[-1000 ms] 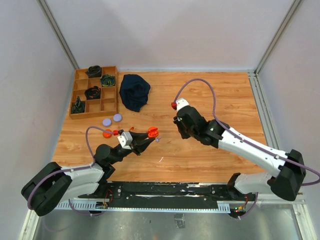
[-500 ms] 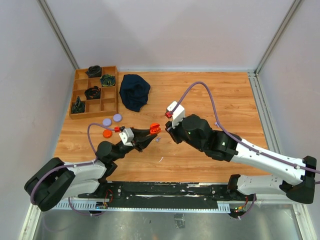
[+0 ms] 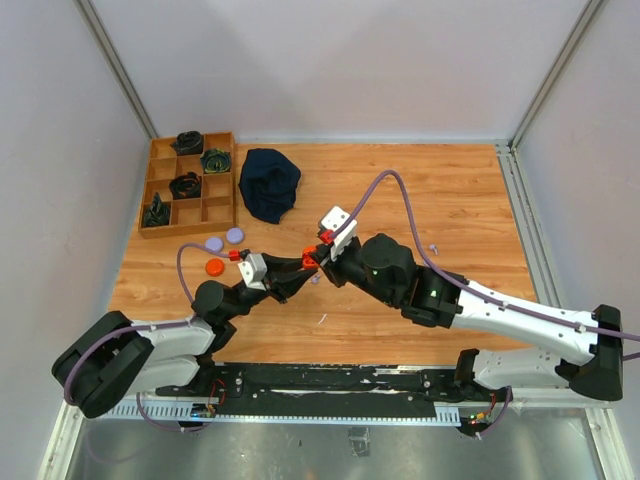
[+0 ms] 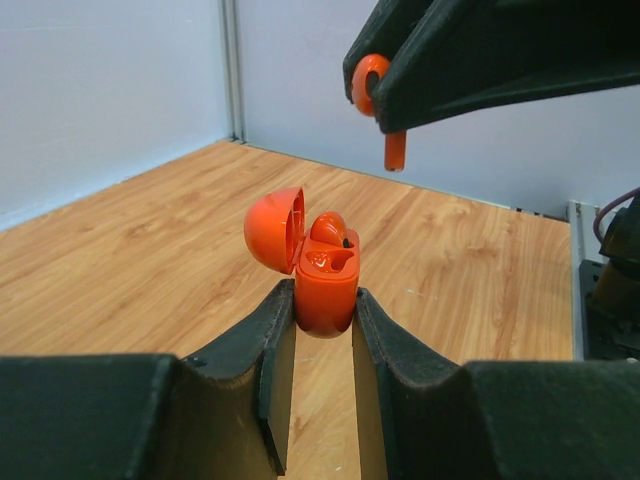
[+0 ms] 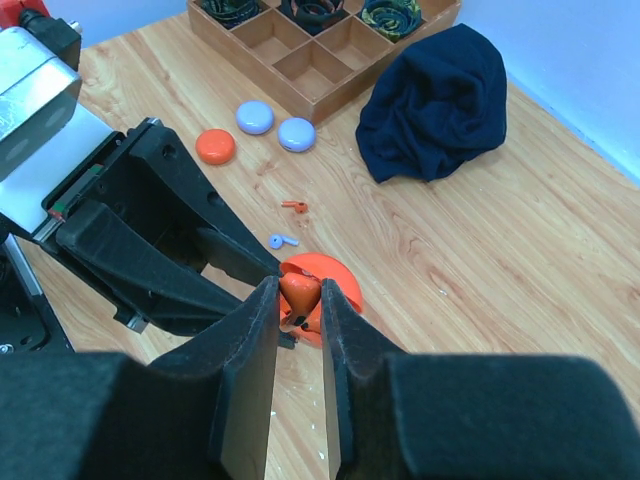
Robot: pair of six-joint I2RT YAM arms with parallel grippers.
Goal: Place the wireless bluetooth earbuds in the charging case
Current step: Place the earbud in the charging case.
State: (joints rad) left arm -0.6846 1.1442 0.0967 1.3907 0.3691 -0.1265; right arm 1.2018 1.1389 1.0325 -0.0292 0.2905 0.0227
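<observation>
Right hand (image 5: 298, 308) pinches the tiny, slick, hard earbud (image 4: 395, 152) by its head above the case (image 4: 328, 272), which left hand (image 4: 323, 305) clamps.

Bright and even everywhere, just faint soft shadows on the bench (image 3: 450, 190); overhead view crisp, wrist views a touch soft up close.

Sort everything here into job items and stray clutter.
Job: open orange charging case; orange earbud held above it; loose orange earbud; loose lavender earbud.
Clutter: dark blue cloth; wooden divider tray; coiled cables; two lavender discs; orange disc.
</observation>
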